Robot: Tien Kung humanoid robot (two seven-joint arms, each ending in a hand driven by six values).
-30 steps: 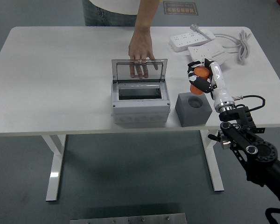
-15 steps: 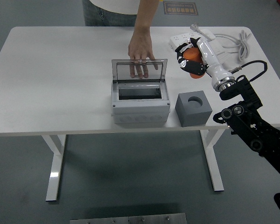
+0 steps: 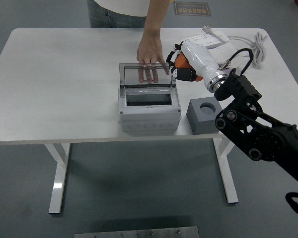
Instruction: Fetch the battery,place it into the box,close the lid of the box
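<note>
White power strips (image 3: 204,40) with coiled cable (image 3: 256,45) far right, grey foam block (image 3: 204,115), perhaps holed, near edge

One camera only: mounted high on the robot's side, facing forward and down across the white table (image 3: 59,74). Near edge low in frame, person (image 3: 150,49) at far side; most of the tabletop visible.

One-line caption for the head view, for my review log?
Right hand carries the orange battery toward the open box while a person's hand steadies the raised lid.
</note>
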